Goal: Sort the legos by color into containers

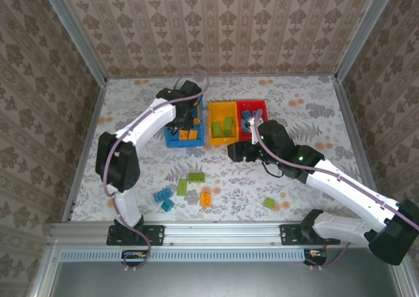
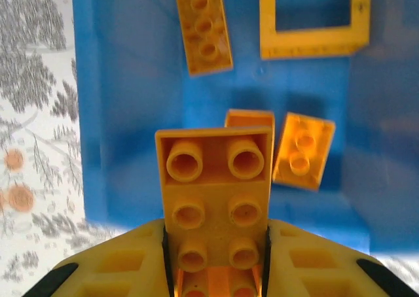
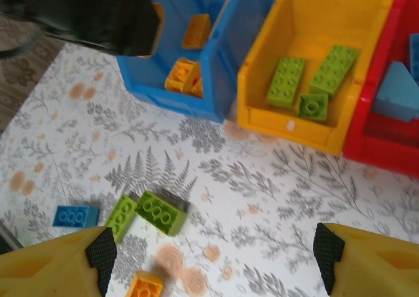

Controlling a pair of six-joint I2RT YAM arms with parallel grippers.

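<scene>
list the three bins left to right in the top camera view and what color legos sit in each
blue bin with orange-yellow legos → yellow bin with lime green legos → red bin with blue legos

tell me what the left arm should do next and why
Probably open the left fingers and drop the held orange brick. It is clamped over the blue bin, whose floor already holds other orange bricks and a yellow frame, so the color matches.
</scene>
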